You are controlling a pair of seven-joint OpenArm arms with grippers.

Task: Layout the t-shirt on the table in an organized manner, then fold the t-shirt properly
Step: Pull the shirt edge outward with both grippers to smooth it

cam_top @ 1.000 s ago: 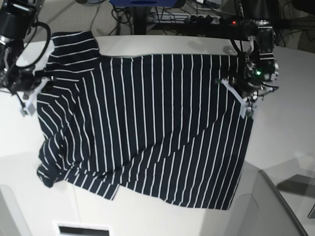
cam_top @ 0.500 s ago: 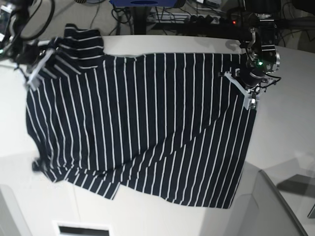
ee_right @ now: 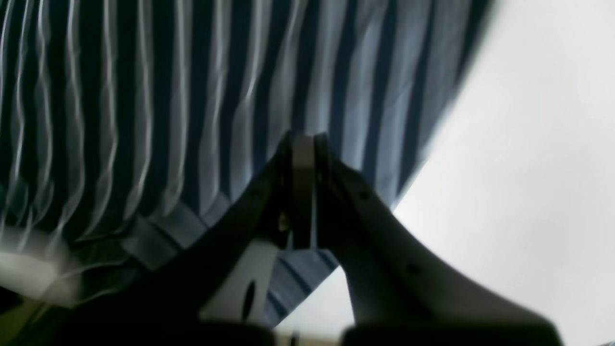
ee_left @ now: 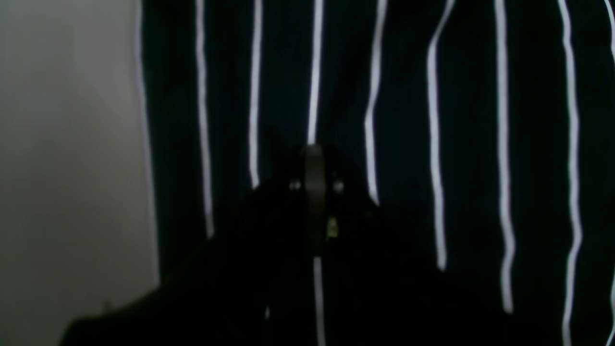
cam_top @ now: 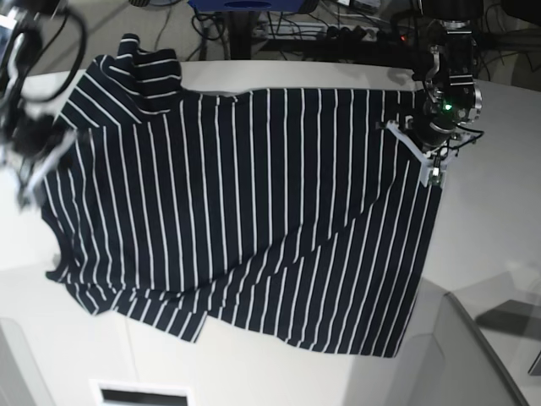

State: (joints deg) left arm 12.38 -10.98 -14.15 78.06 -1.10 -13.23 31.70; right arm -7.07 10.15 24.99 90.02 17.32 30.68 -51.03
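Note:
The dark navy t-shirt [cam_top: 245, 211] with thin white stripes lies spread wide over the off-white table [cam_top: 490, 220]. My left gripper [cam_top: 434, 175] is at the shirt's right edge in the base view. In the left wrist view it [ee_left: 314, 149] is shut on the striped fabric [ee_left: 432, 96], with bare table [ee_left: 62, 144] to the left. My right gripper [cam_top: 32, 173], blurred by motion, is at the shirt's left edge. In the right wrist view it [ee_right: 302, 139] is shut on the fabric [ee_right: 144, 120], which hangs beyond the fingers over the table [ee_right: 528, 144].
Cables and a power strip [cam_top: 338, 34] run behind the table's far edge. A grey panel [cam_top: 473, 355] stands at the lower right, and a white box with a dark slot [cam_top: 139, 395] sits at the bottom edge.
My right gripper swung up toward the far left corner and came back down, carrying the shirt's left edge; the bunched lower left part has spread flatter. The left gripper has barely moved.

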